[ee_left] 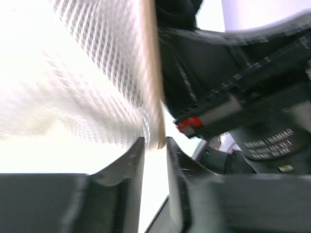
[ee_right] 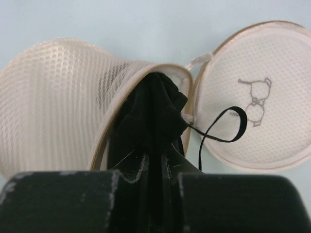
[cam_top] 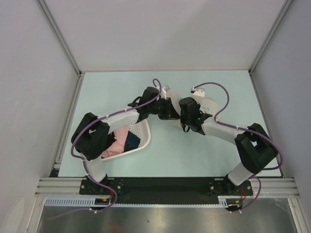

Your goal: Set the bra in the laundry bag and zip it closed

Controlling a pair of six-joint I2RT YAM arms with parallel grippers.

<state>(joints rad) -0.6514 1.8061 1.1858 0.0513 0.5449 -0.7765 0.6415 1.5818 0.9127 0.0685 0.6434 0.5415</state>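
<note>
The laundry bag [ee_right: 53, 97] lies open as a cream mesh clamshell, its other half [ee_right: 272, 63] flat to the right with a small logo [ee_right: 255, 99]. My right gripper [ee_right: 156, 162] is shut on the black bra [ee_right: 150, 111], which is bunched in the mouth of the left half. One thin strap [ee_right: 236, 108] loops out over the flat half. My left gripper [ee_left: 154, 141] is opening, with the bag's beige rim [ee_left: 150, 73] at its fingertips. In the top view both grippers, left [cam_top: 167, 109] and right [cam_top: 187, 119], meet mid-table over the bag [cam_top: 210, 104], which they mostly hide.
A white perforated basket [cam_top: 145, 131] with a pink garment [cam_top: 119, 138] and a dark navy cloth [cam_top: 132, 141] stands at the near left beside the left arm. Grey walls with metal rails close in the table on three sides.
</note>
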